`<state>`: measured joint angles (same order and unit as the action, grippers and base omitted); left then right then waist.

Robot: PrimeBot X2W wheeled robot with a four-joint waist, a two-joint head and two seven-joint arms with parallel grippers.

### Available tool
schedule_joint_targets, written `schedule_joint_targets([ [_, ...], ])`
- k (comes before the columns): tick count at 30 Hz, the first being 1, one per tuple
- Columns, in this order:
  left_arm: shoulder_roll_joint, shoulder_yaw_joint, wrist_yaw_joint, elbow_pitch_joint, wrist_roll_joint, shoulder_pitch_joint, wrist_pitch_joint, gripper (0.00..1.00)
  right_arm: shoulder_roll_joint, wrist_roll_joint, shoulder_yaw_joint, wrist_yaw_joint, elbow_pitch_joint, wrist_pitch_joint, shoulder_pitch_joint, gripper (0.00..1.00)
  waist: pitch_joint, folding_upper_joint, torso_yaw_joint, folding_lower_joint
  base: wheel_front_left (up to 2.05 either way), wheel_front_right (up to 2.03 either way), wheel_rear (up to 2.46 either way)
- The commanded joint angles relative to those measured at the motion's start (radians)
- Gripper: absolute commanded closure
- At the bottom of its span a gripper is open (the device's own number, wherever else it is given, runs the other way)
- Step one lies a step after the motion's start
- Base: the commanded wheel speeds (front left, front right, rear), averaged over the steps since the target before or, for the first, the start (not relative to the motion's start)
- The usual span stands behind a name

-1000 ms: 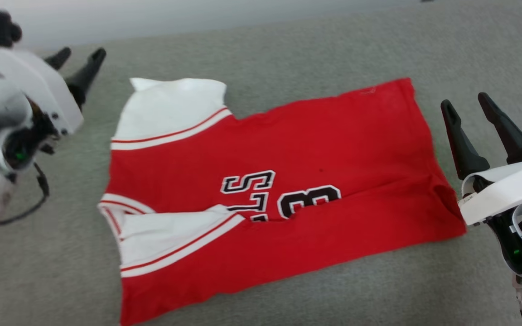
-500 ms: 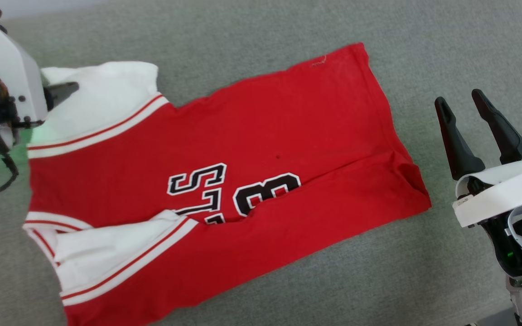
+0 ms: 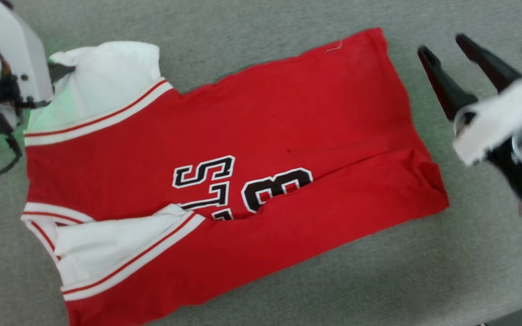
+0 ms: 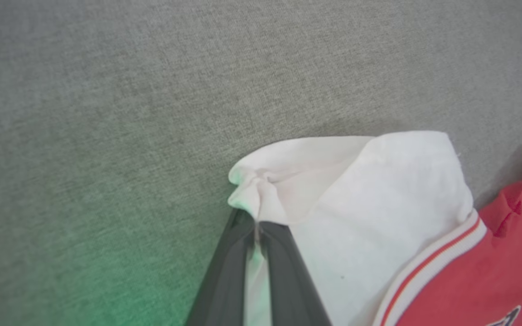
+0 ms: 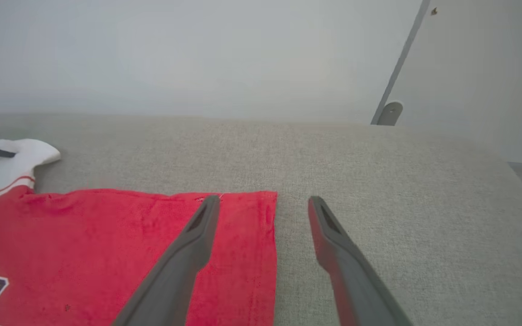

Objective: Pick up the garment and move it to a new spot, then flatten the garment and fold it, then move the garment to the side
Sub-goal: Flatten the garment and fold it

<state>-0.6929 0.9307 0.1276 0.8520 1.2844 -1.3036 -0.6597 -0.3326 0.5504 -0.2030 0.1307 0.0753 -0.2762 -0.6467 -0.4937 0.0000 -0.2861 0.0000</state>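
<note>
The garment [image 3: 243, 149] lies on the fabric surface [image 3: 379, 271] between the left claw [image 4: 257, 226] and right claw [image 3: 442, 45].

A grey woven fabric surface [image 4: 152, 90] covers the upper and left parts of the frame. From the bottom edge, just left of centre, the left gripper [image 4: 256, 224] rises with its two dark fingers [image 4: 224, 280] pressed together, pinching a bunched corner of white cloth between their tips. That cloth is a sleeve [image 4: 369, 203] of the garment [image 4: 505, 271], spreading from the centre toward the right. A white trim [image 4: 428, 267] with a thin red stripe runs diagonally across the lower right, and beyond it lies the red body. A sliver of dark, white-outlined print [image 4: 510, 317] shows at the bottom right corner. A soft green glow [image 4: 120, 280] tints the surface at lower left.
</note>
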Motion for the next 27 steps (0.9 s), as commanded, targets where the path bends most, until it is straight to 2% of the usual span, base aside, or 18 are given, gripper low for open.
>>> schedule_joint_targets([
  [1, 0.018, 0.013, 0.004, -0.015, 0.006, 0.005, -0.004, 1.0, -0.008, 0.011, -0.026, 0.0, 0.039, -0.071, -0.07, 0.0, -0.024, 0.0, 0.029, 0.0, 0.0, 0.0, 0.0],
  [6, 0.027, 0.031, 0.004, -0.057, 0.004, -0.015, 0.004, 1.0, -0.016, 0.06, -0.117, 0.0, 0.217, -0.35, -0.264, 0.0, -0.051, 0.0, 0.072, 0.0, 0.0, 0.0, 0.0],
  [9, 0.028, 0.048, 0.004, -0.08, 0.004, -0.024, 0.005, 1.0, -0.024, 0.081, -0.156, 0.0, 0.319, -0.474, -0.352, 0.0, -0.067, 0.0, 0.096, 0.0, 0.0, 0.0, 0.0],
  [18, 0.042, 0.089, 0.001, -0.131, 0.021, -0.055, 0.015, 1.0, -0.03, 0.078, -0.195, 0.0, 0.565, -0.549, -0.489, 0.0, -0.099, 0.0, 0.161, 0.0, 0.0, 0.0, 0.0],
  [19, 0.041, 0.093, 0.001, -0.134, 0.023, -0.056, 0.017, 1.0, -0.027, 0.082, -0.21, 0.0, 0.579, -0.556, -0.49, 0.18, -0.099, 0.0, 0.164, 0.0, 0.0, 0.0, 0.0],
  [20, 0.042, 0.097, 0.001, -0.136, 0.025, -0.054, 0.022, 1.0, -0.028, 0.089, -0.223, 0.0, 0.59, -0.555, -0.492, 0.61, -0.097, 0.0, 0.167, 0.0, 0.0, 0.0, 0.0],
  [21, 0.044, 0.101, 0.001, -0.139, 0.028, -0.051, 0.029, 1.0, -0.027, 0.098, -0.232, 0.0, 0.596, -0.546, -0.493, 0.88, -0.094, 0.0, 0.17, 0.0, 0.0, 0.0, 0.0],
  [22, 0.046, 0.104, 0.001, -0.143, 0.031, -0.045, 0.043, 1.0, -0.027, 0.105, -0.235, 0.0, 0.604, -0.532, -0.492, 1.0, -0.087, 0.0, 0.174, 0.0, 0.0, 0.0, 0.0],
  [27, 0.066, 0.107, 0.001, -0.167, 0.063, -0.012, 0.118, 1.0, -0.067, 0.132, -0.264, 0.0, 0.623, -0.446, -0.462, 1.0, -0.017, 0.0, 0.201, 0.0, 0.0, 0.0, 0.0],
])
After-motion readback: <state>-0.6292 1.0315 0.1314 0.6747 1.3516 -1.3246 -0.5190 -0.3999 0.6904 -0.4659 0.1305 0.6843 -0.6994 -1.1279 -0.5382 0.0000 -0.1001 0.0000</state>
